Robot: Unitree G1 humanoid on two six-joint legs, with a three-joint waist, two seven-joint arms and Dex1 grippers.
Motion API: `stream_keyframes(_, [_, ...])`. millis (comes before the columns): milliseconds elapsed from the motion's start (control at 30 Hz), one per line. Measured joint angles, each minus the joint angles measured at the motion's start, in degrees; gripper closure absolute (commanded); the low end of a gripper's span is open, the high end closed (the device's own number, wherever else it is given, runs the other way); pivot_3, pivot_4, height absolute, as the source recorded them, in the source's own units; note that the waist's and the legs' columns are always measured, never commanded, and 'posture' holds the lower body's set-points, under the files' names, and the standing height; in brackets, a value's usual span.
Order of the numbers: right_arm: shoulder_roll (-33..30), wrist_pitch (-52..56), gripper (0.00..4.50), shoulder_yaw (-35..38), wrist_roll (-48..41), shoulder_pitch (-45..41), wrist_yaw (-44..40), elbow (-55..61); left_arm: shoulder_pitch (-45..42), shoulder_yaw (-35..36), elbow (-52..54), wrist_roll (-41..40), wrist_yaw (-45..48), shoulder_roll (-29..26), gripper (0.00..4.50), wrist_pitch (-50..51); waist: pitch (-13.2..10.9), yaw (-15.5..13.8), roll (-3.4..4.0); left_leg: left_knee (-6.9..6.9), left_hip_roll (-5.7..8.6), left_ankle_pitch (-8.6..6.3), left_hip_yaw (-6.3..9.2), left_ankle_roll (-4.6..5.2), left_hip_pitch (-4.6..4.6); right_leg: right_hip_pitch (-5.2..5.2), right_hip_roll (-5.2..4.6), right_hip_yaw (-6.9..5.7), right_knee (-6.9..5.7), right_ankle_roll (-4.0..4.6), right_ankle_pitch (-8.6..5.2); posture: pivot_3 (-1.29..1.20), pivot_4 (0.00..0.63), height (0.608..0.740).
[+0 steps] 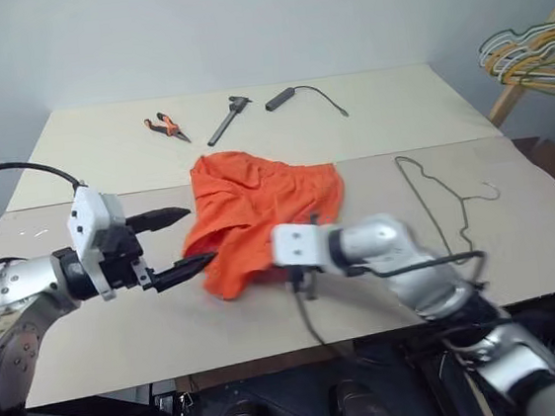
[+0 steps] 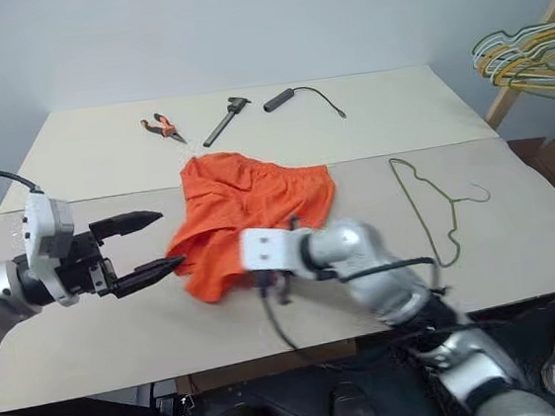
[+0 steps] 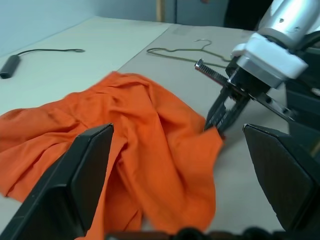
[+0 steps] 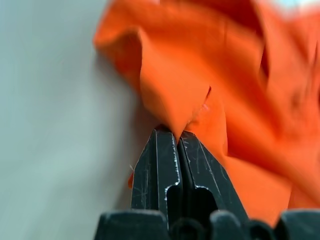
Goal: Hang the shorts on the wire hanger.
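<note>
The shorts [image 1: 258, 215] lie crumpled mid-frame on the tabletop [image 1: 92, 337] — right gripper [image 4: 177, 137] fingers pinched shut on their near edge, left gripper [image 1: 177, 246] fingers spread wide just left of it. The wire hanger [image 1: 436, 201] lies apart, right of the shorts.

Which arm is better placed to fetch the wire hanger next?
Judging by availability, the left: its gripper is open and empty. But the hanger lies on the right, where the right gripper is shut on the shorts.
</note>
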State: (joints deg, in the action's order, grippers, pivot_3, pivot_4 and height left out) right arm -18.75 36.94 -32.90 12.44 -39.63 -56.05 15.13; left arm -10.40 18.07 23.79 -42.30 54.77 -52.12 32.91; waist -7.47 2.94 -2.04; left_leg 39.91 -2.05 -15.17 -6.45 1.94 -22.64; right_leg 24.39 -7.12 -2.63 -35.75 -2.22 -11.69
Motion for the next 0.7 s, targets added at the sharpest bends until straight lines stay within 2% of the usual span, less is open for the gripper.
stream_keyframes(67, [3.68, 1.17, 4.49, -2.84, 0.83, -1.66, 2.07, -3.05, -0.75, 0.12, -1.31, 0.96, 0.53, -0.43, 0.0, -0.73, -0.01, -0.53, 0.02, 0.0, 0.0, -0.02, -0.02, -0.05, -0.09, 0.01, -0.01, -0.12, -0.06, 0.02, -0.01, -0.06, 0.124, 0.74])
stream_keyframes(100, [4.69, 1.38, 4.01, -4.0, 1.47, -2.04, 3.05, -4.32, -0.92, 0.12, -1.91, 1.54, 0.8, -0.45, 0.0, -1.12, -0.02, -0.66, 0.03, 0.0, 0.01, -0.02, -0.03, -0.06, -0.19, 0.03, -0.02, -0.2, -0.08, 0.02, -0.01, -0.05, 0.127, 0.74])
stream_keyframes(200, [4.24, 2.36, 3.11, -5.42, 2.12, -1.89, 3.76, -4.8, -0.92, 0.12, -2.38, 1.93, 1.24, -0.45, 0.0, -1.74, -0.03, -0.83, 0.04, 0.06, 0.02, -0.02, -0.01, -0.05, -0.45, 0.17, -0.06, -0.28, -0.05, 0.01, -0.01, -0.06, 0.128, 0.74])
stream_keyframes(333, [-0.94, 4.93, 1.75, -3.89, -0.78, 0.23, 0.41, 0.55, -0.86, -0.83, -2.07, 2.11, 2.02, -0.34, 0.0, -1.96, -0.04, -0.76, 0.06, 0.05, 0.01, -0.02, -0.02, -0.06, -0.5, 0.22, -0.06, -0.32, -0.05, -0.01, -0.02, -0.08, 0.126, 0.74])
stream_keyframes(400, [-4.39, 6.3, 0.95, -1.63, -3.67, 0.64, -2.34, 3.94, -0.89, -2.15, -2.05, 2.74, 2.22, -0.03, 0.0, -1.97, -0.05, -0.54, 0.07, 0.06, 0.01, -0.02, -0.02, -0.06, -0.49, 0.22, -0.06, -0.32, -0.03, -0.01, -0.02, -0.1, 0.124, 0.74])
stream_keyframes(500, [-10.95, 9.06, 0.03, 4.66, -10.61, 1.02, -7.8, 10.55, -2.92, -5.78, -2.13, 3.16, 2.23, 0.98, 0.0, -1.58, -0.05, -0.5, 0.07, 0.06, 0.01, -0.05, 0.01, -0.02, -0.44, 0.19, -0.06, -0.34, 0.09, -0.01, -0.02, -0.13, 0.119, 0.74])
stream_keyframes(700, [-19.97, 12.28, 0.03, 14.18, -22.28, 2.99, -13.78, 17.73, -9.76, -14.53, -1.08, 2.66, 0.8, 2.09, 0.0, 6.6, -0.05, -0.07, 0.07, 0.06, 0.02, -0.26, 0.15, 0.34, -0.2, 0.0, -0.06, -0.28, 0.04, 0.0, -0.04, -0.17, 0.12, 0.74])
